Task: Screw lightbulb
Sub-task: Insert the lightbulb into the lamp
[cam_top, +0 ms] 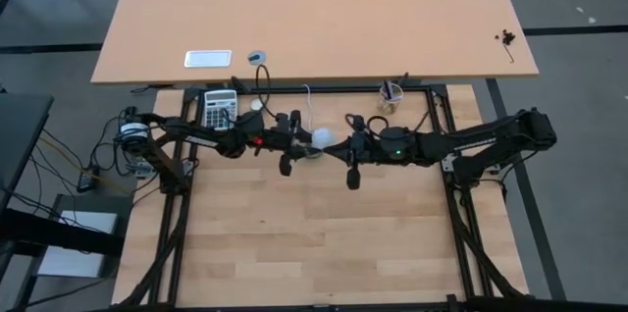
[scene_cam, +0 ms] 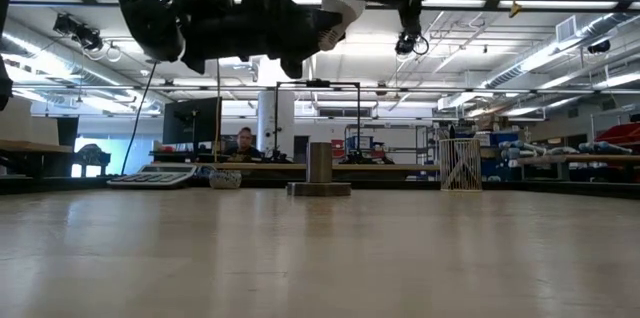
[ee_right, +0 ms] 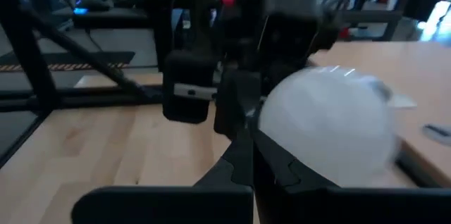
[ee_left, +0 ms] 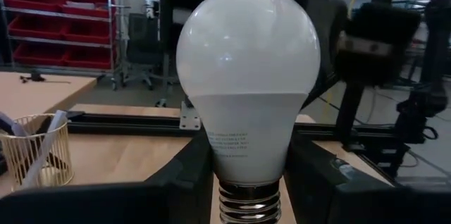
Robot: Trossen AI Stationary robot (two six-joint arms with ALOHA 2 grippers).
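The lightbulb (ee_left: 246, 76), white with a grey screw end (ee_left: 246, 206), hangs high over the table in my left gripper (cam_top: 306, 140), its globe up. In the low view the lightbulb (scene_cam: 340, 3) is well above the grey socket (scene_cam: 319, 168), which stands upright on its flat base on the table. My right gripper (ee_right: 250, 164) is shut, coming from the right, with its tips right beside the lightbulb's globe (ee_right: 328, 132). My left gripper pinches the bulb's screw end between its two fingers (ee_left: 187, 182). The fingers are level, coming from the table's left, and lie across the bulb. The bulb is lifted clear. My right gripper: I cannot tell whether its shut fingers touch the globe.
A calculator (cam_top: 219, 108) and a wire cup (cam_top: 392, 96) stand at the far edge of the work table, inside the black frame rails (cam_top: 432, 106). On the desk behind lie a small round tin (cam_top: 257, 57) and a flat white tag (cam_top: 208, 58). A person sits in the room beyond.
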